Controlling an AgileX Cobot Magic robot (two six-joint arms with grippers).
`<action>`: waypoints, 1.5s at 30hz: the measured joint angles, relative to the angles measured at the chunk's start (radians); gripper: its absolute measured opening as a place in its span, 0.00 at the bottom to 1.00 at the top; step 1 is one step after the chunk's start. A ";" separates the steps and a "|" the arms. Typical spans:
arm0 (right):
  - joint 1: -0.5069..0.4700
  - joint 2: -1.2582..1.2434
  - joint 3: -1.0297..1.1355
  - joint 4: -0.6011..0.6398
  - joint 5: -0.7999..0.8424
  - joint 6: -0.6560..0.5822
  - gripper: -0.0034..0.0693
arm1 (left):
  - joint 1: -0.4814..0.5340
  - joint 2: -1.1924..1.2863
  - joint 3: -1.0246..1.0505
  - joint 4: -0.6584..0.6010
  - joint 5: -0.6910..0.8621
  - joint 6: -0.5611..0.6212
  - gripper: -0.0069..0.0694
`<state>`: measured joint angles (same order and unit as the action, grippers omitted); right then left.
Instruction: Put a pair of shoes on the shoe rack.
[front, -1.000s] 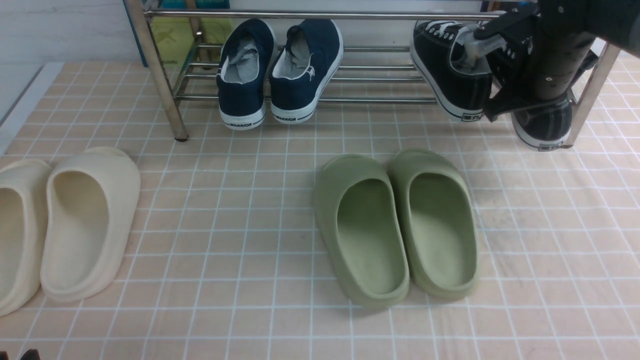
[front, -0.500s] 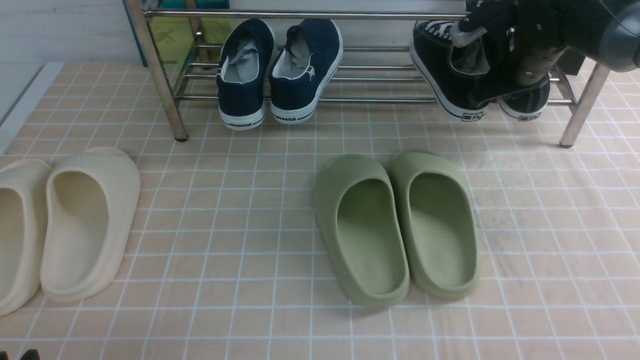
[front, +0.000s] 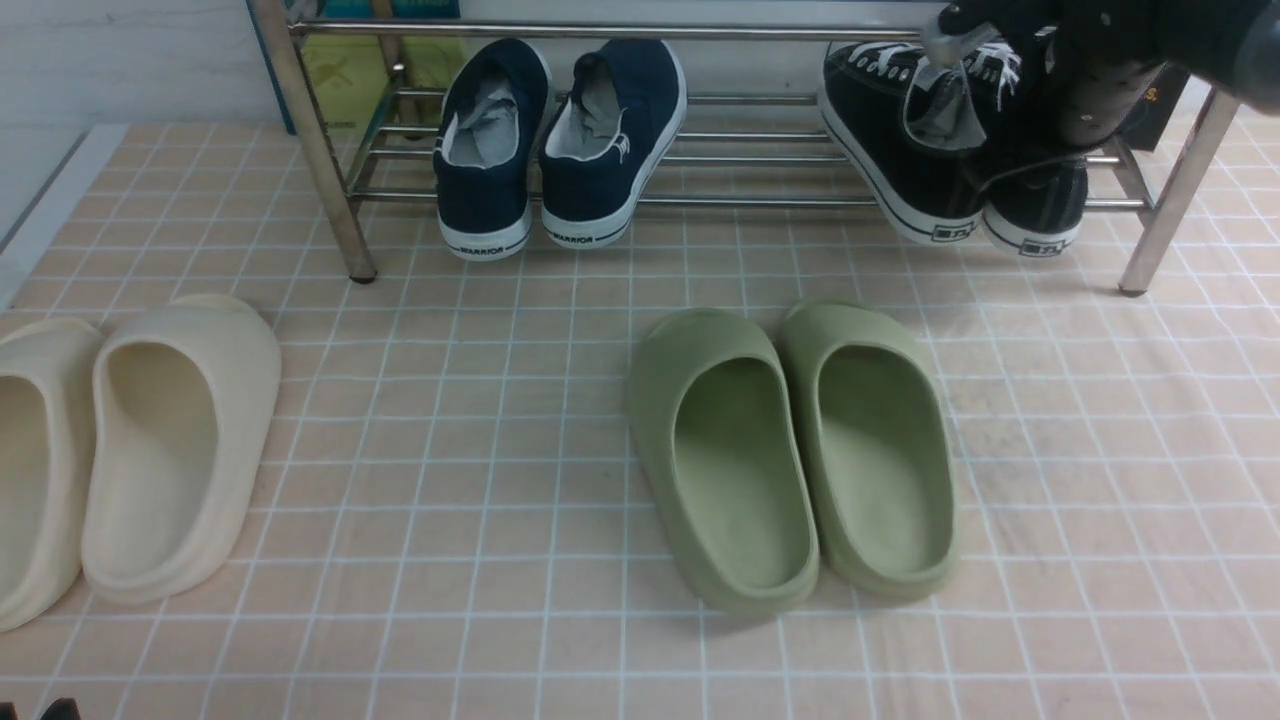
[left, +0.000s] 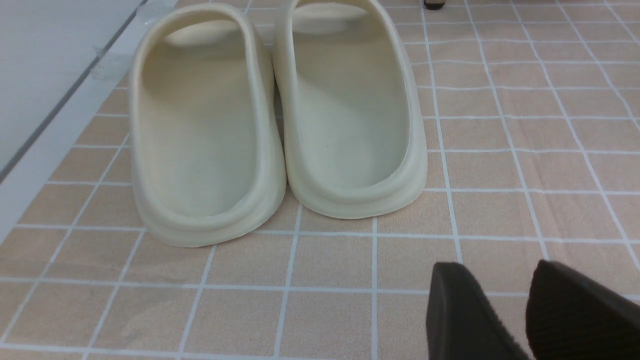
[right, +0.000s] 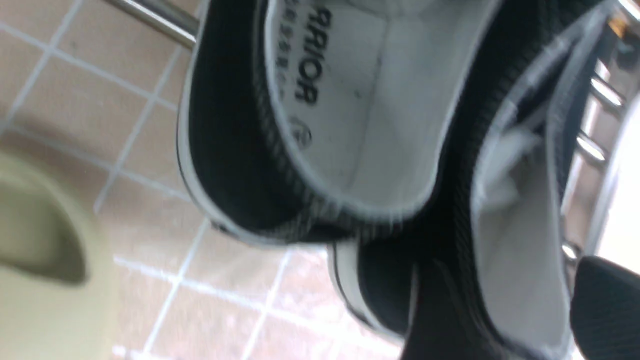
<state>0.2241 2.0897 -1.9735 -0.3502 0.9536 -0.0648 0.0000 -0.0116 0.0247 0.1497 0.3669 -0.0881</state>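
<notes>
Right wrist view, lower right: right gripper (right: 512, 285) straddles black sneaker (right: 520, 210) collar; pinching or slack, cannot tell. Settle sole on shoe rack (front: 760, 200) before spreading.

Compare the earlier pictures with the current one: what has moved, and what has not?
The right hand lifted the second black sneaker from down by the rack's right leg onto the rack, beside its mate. Whether it has let go is unclear. Navy shoes, green slides and cream slides stayed put.
</notes>
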 joint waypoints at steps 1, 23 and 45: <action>0.000 -0.019 0.000 0.000 0.038 0.000 0.57 | 0.000 0.000 0.000 0.000 0.000 0.000 0.40; 0.000 -0.671 0.330 0.378 0.153 -0.049 0.02 | 0.000 0.000 0.000 0.000 0.000 0.000 0.40; 0.000 -1.682 1.109 0.386 -0.179 -0.002 0.03 | 0.000 0.000 0.000 0.000 0.000 0.000 0.40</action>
<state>0.2241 0.4077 -0.8641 0.0356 0.7750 -0.0664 0.0000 -0.0116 0.0247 0.1497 0.3669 -0.0881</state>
